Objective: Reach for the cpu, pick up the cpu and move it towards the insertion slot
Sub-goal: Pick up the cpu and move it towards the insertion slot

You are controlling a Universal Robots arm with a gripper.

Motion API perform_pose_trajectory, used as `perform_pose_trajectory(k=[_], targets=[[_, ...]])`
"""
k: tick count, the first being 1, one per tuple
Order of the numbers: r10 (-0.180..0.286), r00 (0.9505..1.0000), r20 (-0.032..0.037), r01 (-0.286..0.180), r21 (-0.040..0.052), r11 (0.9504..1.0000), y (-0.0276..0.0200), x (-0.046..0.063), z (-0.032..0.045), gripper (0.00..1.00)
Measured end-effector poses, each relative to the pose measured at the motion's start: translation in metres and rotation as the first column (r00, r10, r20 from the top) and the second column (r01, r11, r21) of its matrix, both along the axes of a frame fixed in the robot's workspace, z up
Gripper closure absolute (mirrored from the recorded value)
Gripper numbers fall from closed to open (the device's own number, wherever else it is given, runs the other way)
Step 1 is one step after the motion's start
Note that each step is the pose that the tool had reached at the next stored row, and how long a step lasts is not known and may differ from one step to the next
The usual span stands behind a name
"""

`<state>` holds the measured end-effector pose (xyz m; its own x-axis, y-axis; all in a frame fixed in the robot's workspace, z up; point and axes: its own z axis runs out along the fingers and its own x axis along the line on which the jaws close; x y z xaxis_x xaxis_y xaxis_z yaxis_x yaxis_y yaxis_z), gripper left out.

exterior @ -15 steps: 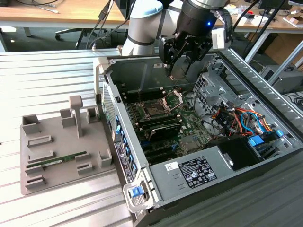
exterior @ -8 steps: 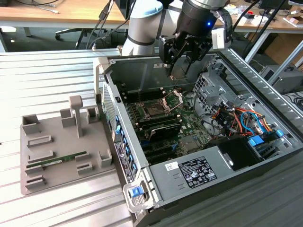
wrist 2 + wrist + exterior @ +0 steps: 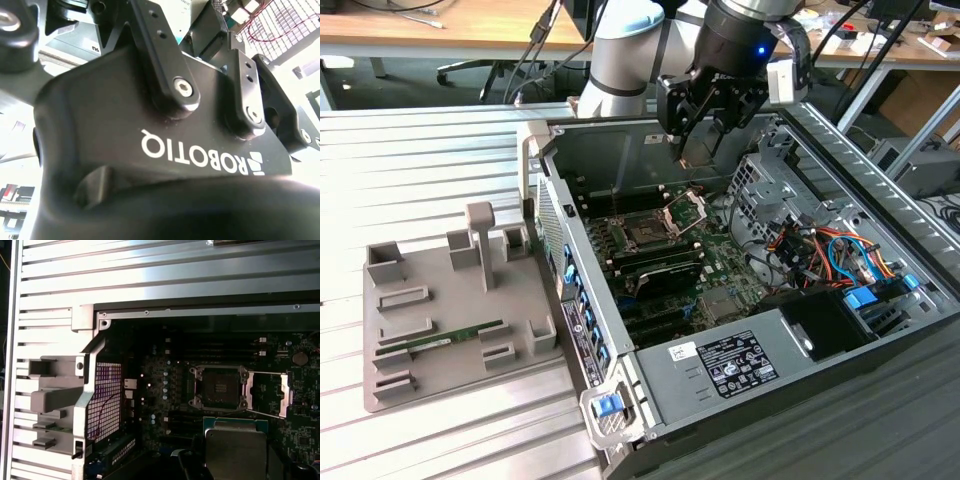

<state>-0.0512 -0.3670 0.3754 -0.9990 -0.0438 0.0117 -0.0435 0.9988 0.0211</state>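
pincer (image 3: pixel 703 135): clamped on the cpu, hanging above the open computer case (image 3: pixel 880 330), over the rear of the motherboard (image 3: pixel 720 265).
cpu (image 3: pixel 236 447): held off the board, flat side facing the first wrist view; pale metal lid, thin green edge. Just short of the socket.
insertion slot (image 3: pixel 219 386): dark square socket, empty; silver frame (image 3: pixel 285 395) swung open beside it.
handling: judged light, rigid, thin, fragile underside; smooth lid could slip. Take it by opposite edges only.
fixture tray (image 3: pixel 440 320): grey, on the slatted desk (image 3: pixel 410 170), right beside the case; memory stick (image 3: pixel 440 342) lying in it.
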Motion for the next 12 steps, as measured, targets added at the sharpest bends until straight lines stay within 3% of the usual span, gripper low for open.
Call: perform_pose_trajectory(k=[4,12], targets=[[0.000,1.0000,0.0000,0.000,-0.0001,1.0000,0.0010,0.0009,-0.0005,0.45],[0.000,1.0000,0.0000,0.000,-0.0001,1.0000,0.0094,0.0034,-0.0026,0.45]])
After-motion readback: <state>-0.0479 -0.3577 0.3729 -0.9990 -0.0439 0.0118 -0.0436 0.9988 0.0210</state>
